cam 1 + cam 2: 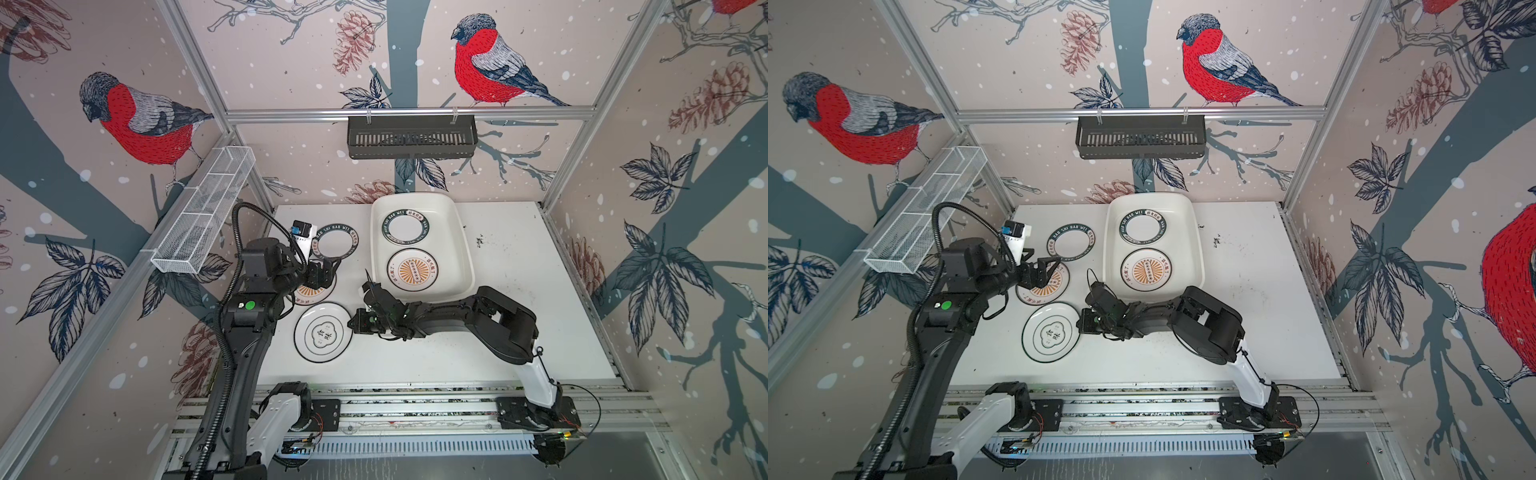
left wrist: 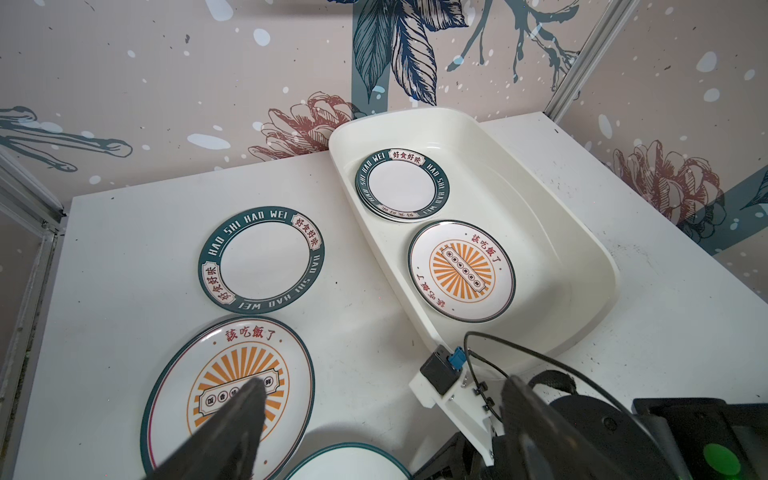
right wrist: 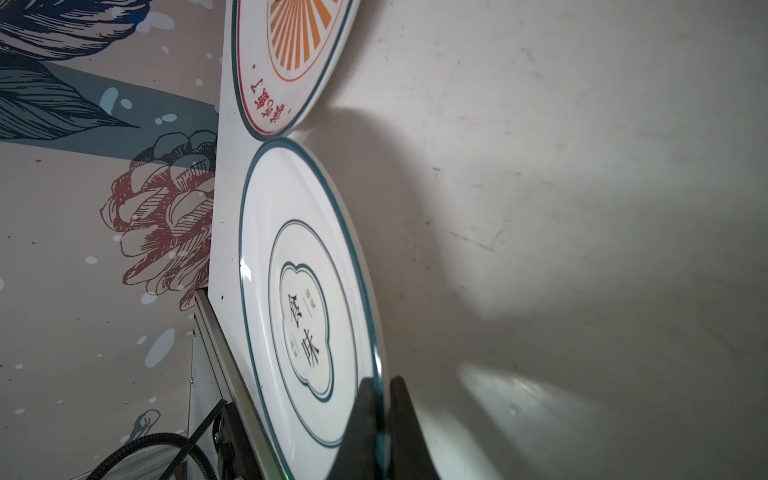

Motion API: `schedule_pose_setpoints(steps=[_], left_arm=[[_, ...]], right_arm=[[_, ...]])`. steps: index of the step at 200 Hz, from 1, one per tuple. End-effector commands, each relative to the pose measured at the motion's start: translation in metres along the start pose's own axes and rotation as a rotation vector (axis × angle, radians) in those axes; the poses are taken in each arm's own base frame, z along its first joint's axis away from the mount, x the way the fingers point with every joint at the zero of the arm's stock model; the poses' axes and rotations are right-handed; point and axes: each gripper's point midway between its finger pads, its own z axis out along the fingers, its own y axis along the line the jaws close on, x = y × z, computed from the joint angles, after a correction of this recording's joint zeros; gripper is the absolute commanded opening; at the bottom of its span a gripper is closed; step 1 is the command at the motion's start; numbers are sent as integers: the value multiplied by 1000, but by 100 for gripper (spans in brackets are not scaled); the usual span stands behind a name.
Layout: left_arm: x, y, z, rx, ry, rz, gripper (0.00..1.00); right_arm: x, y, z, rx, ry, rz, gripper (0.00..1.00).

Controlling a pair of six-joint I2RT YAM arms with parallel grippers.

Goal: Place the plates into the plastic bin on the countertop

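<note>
One glossy round cloud-emblem plate (image 3: 307, 316), rim pinched between right jaws, on scuffed white worktop (image 3: 540, 166); left jaws wide.

Bright, even light, soft shadows on the countertop (image 3: 540, 166); wide-angle edges bow, foreground blurs.

Bullfinch wallpaper (image 1: 145, 120) on three walls; aluminium frame (image 1: 291, 116); black slatted basket (image 1: 411, 137) on back rail; wire-mesh basket (image 1: 203, 208) left.
</note>
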Motion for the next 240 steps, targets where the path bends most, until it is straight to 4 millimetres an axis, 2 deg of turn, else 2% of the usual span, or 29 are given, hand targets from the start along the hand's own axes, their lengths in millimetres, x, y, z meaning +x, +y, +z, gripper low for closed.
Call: schedule_pose_setpoints(steps=[1, 58, 196, 240], left_arm=[[-12, -2, -3, 8, -43, 11, 88], [-17, -2, -5, 6, -53, 14, 88], [-20, -2, -6, 5, -57, 9, 88], [-28, -4, -10, 5, -73, 16, 88]], right_arm=[[4, -6, -3, 34, 9, -8, 3], [-3, 13, -10, -19, -14, -27, 2], [-8, 41, -20, -106, -34, -58, 2], [-14, 52, -28, -125, -49, -71, 2]])
